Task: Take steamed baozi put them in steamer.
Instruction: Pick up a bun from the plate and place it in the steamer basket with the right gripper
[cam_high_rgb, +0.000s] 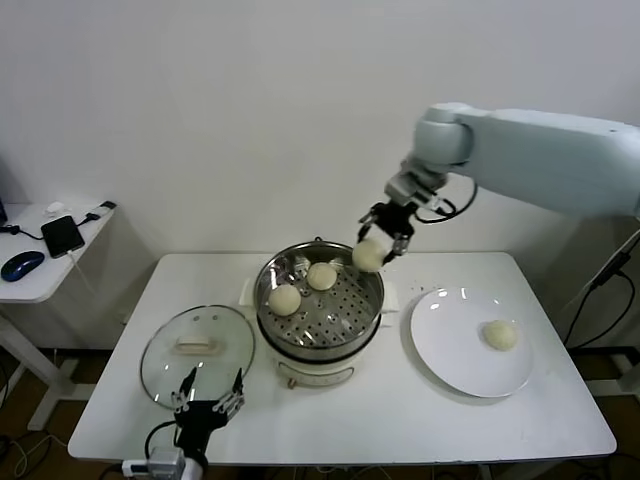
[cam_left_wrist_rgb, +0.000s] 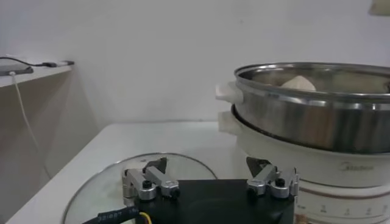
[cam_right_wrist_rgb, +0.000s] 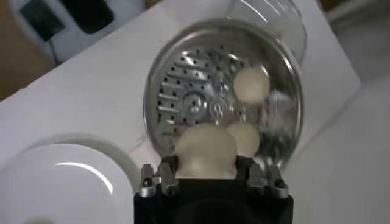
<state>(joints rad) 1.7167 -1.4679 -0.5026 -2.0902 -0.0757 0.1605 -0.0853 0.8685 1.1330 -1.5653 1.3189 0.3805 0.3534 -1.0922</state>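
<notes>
Nearest the head camera, at about seven o'clock on the white table (cam_high_rgb: 400, 420), the left gripper (cam_high_rgb: 208, 397) waits parked with its jaws spread fully wide and nothing between them, hovering at the near edge of the glass lid (cam_high_rgb: 197, 350). That lid lies flat on the table beside the pot, at roughly nine o'clock from it, so the pot's mouth is free for loading.

At the table's centre stands the steamer (cam_high_rgb: 372, 300), its perforated tray already carrying two baozi: one (cam_high_rgb: 285, 298) toward nine o'clock on the tray, another (cam_high_rgb: 321, 276) toward twelve. The white plate (cam_high_rgb: 440, 350) lies at three o'clock of the steamer, just beside it, with a single baozi (cam_high_rgb: 500, 335) left on it, waiting its turn.

Above the steamer's rim at about one to two o'clock hangs the right gripper (cam_high_rgb: 372, 252), reaching in from the right. Its jaws are closed partway around a third baozi (cam_right_wrist_rgb: 205, 151), pinching it from both sides; the bun bulges between the fingers and is clear of the tray. My judgement is that it is held high so it can pass the steel wall before being lowered onto a free patch of tray.
</notes>
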